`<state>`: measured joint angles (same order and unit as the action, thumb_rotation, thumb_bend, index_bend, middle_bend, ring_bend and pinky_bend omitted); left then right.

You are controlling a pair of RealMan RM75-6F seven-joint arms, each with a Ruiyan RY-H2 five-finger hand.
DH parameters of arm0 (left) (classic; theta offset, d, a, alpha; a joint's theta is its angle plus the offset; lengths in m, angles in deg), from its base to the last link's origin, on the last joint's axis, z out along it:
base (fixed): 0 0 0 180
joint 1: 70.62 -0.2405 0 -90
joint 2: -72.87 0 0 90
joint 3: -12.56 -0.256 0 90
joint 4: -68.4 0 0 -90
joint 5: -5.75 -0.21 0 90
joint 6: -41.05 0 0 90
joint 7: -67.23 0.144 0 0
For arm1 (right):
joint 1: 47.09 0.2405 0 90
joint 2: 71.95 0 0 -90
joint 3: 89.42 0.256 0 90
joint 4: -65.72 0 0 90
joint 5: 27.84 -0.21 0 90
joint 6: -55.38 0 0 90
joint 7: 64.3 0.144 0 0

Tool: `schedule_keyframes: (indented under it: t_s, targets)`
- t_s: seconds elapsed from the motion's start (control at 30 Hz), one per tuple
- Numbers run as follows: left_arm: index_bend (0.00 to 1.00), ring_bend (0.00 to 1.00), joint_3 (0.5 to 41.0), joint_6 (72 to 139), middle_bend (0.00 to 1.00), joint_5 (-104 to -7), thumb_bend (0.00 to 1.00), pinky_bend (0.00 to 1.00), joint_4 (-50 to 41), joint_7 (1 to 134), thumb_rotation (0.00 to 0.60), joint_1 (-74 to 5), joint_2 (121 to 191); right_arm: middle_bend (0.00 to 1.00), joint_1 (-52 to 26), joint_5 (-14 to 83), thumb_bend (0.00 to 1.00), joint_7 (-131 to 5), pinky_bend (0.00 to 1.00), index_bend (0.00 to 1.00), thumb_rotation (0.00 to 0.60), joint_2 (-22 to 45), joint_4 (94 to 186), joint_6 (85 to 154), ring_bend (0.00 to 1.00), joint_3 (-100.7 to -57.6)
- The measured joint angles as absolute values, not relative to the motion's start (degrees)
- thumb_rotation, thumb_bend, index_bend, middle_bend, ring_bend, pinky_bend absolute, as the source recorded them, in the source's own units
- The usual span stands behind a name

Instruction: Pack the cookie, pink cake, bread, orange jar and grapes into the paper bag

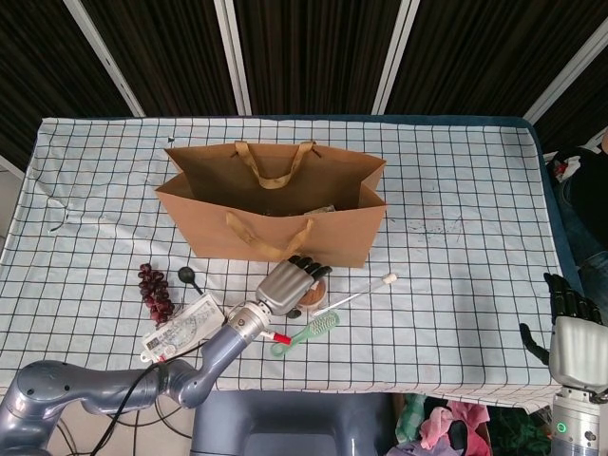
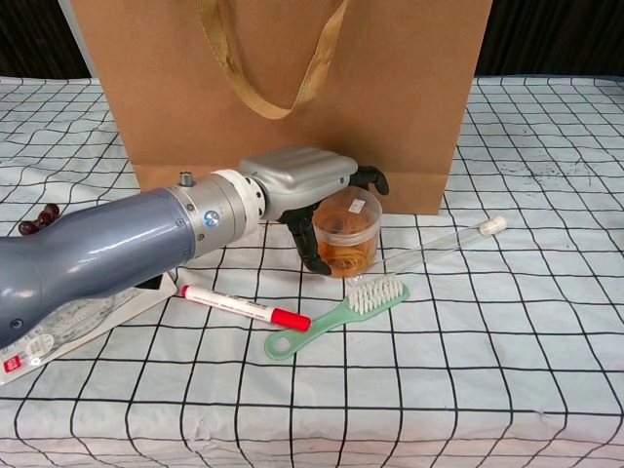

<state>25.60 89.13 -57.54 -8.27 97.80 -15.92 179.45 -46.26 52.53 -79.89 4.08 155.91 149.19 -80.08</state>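
The orange jar (image 2: 347, 237), clear plastic with a lid, stands upright on the cloth in front of the brown paper bag (image 2: 292, 88). My left hand (image 2: 297, 178) is open around it, thumb against its near left side and fingers curled over its far rim. From the head view the hand (image 1: 287, 283) covers most of the jar (image 1: 311, 295), just before the bag (image 1: 275, 226). The dark grapes (image 1: 154, 291) lie left of the bag. My right hand (image 1: 574, 334) hangs off the table's right front corner, holding nothing. Little of the bag's inside shows.
A red-capped marker (image 2: 244, 308), a green brush (image 2: 336, 317) and a long glass tube (image 2: 444, 244) lie around the jar. A printed packet (image 1: 180, 328) and a small black spoon (image 1: 188, 276) sit near the grapes. The checkered cloth (image 1: 475, 247) covers the table.
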Motion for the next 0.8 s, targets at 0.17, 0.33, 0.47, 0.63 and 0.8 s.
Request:
schedule_keyframes:
  t_s: [0.17,0.33,0.47,0.63,0.8]
  targets:
    - [0.23,0.26,25.5,89.7,0.34,-57.8,0.24,0.36,-7.9,97.0,0.6,-15.8,179.5,0.14,-46.3,52.5,0.21,-79.9,0.23,0.14,0.6,4.1,155.9,149.1,0.21,-80.1]
    - [0.28,0.3,25.4,90.3,0.39,-59.4,0.3,0.38,-7.4,95.4,0.6,-15.8,179.8,0.14,-46.2,52.5,0.21,-79.8,0.23,0.14,0.6,4.1,155.9,149.0,0.21,-80.1]
    - [0.29,0.31,25.2,91.2,0.4,-61.9,0.32,0.39,-7.2,92.4,0.6,-16.0,179.6,0.14,-46.3,52.6,0.21,-79.7,0.23,0.14,0.6,4.0,156.1,149.3,0.21,-80.1]
    - [0.29,0.31,25.2,94.8,0.4,-66.9,0.31,0.39,-9.7,88.1,0.6,-16.9,178.0,0.14,-46.4,52.7,0.21,-79.5,0.23,0.14,0.6,3.8,156.3,149.6,0.21,-80.0]
    - [0.28,0.31,25.0,98.4,0.4,-71.0,0.31,0.39,-15.9,85.2,0.6,-18.1,175.1,0.14,-46.5,52.7,0.22,-79.6,0.23,0.14,0.6,3.7,156.4,149.6,0.21,-80.0]
